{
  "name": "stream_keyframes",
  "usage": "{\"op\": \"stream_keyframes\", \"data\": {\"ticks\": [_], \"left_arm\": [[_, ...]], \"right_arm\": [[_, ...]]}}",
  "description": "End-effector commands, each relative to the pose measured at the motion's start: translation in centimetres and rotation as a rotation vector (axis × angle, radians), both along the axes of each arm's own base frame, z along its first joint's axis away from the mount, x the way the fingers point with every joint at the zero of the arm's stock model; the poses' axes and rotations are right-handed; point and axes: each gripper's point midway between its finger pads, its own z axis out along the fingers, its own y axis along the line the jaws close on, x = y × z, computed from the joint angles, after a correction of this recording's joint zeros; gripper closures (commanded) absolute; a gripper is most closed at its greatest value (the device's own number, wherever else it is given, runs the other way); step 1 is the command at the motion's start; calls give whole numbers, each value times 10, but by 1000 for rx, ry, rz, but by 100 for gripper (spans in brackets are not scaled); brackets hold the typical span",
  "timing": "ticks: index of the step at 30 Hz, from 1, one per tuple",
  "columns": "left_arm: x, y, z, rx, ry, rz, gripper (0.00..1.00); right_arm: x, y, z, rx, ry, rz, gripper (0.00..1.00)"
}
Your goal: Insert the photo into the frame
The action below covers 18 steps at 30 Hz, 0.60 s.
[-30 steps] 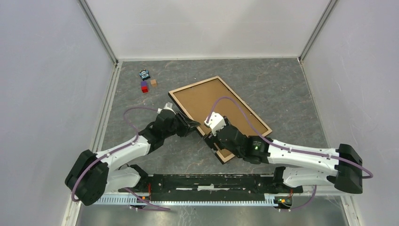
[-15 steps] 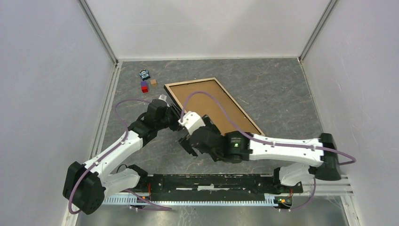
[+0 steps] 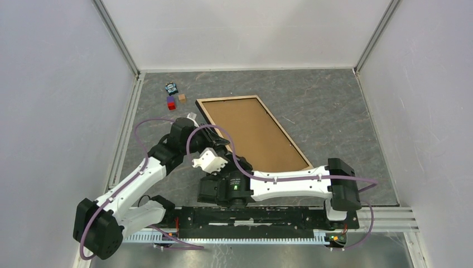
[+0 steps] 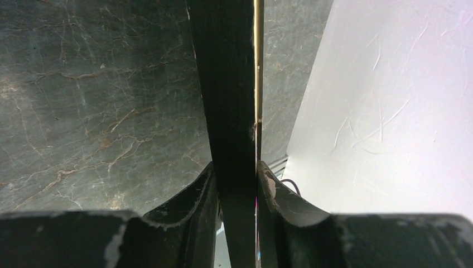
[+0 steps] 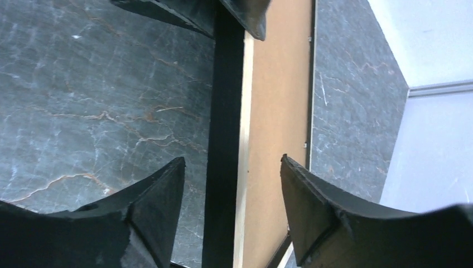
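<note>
Left wrist: L tool (image 4: 236, 174) on frame (image 4: 226, 84)

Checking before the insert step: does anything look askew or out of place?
The frame sits back up, diagonal to the table's edges, and seems tipped: its left rail is pinched in the left hand, apparently off the surface. The right hand stands open astride that rail. No photo shows in any view.

Dark grey marbled tabletop (image 3: 334, 106) enclosed by plain white walls (image 3: 245, 33); metal corner posts (image 3: 116, 36); even light.
</note>
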Motion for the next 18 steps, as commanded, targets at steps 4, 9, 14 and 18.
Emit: {"op": "stream_keyframes", "data": {"ticks": [4, 9, 14, 18], "left_arm": [[1, -12, 54, -121, -146, -72, 98], [0, -11, 55, -125, -149, -73, 98], [1, -8, 54, -107, -160, -69, 98], [3, -3, 57, -77, -207, -71, 71]], "right_arm": [[12, -7, 4, -14, -130, -71, 40], [15, -8, 3, -42, -159, -103, 55], [16, -10, 12, -24, -181, -128, 90], [18, -14, 31, 14, -209, -137, 100]]}}
